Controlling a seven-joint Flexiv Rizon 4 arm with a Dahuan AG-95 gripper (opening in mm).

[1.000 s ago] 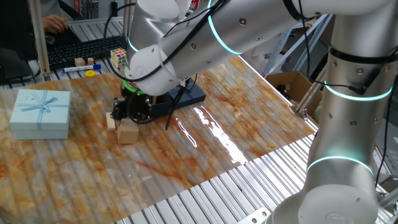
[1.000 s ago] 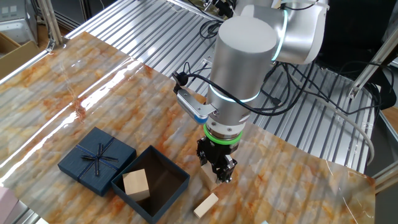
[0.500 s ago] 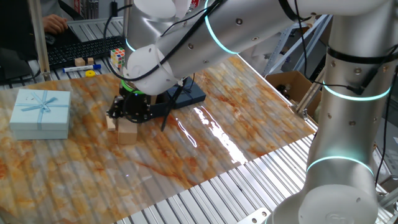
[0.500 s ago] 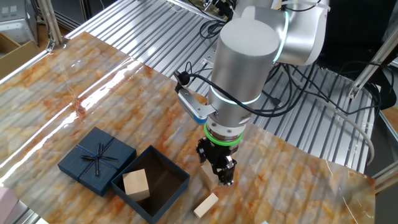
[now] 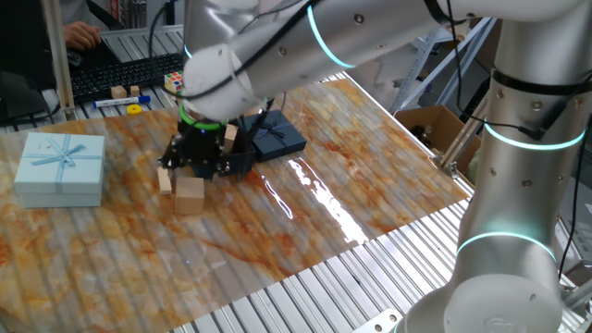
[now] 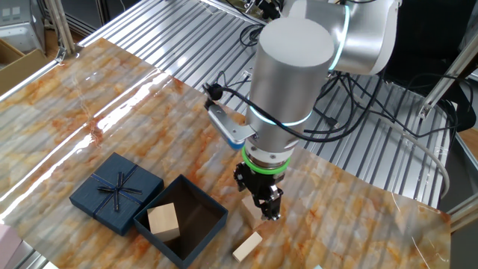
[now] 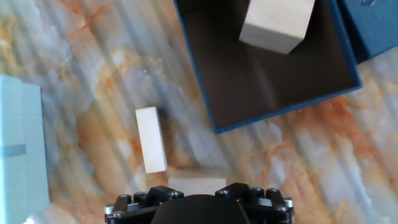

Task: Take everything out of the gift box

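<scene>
Hovering w/ fingers wide, hand (image 6: 261,203) above block (image 5: 189,194) just outside gift box (image 6: 211,228) edge.

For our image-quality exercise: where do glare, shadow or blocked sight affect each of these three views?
One fixed view: a white glare streak on the table, and the arm hides most of the gift box. The other fixed view: glare at left. Hand view: the gripper housing blocks the bottom edge.

The gift box (image 6: 181,221) is dark navy outside with a dark brown floor. Its ribboned lid (image 6: 116,192), touching it, is matching navy. The wooden blocks (image 7: 151,139) beside the box are pale cream, on an orange-veined marble-patterned table cover (image 6: 89,104).
</scene>
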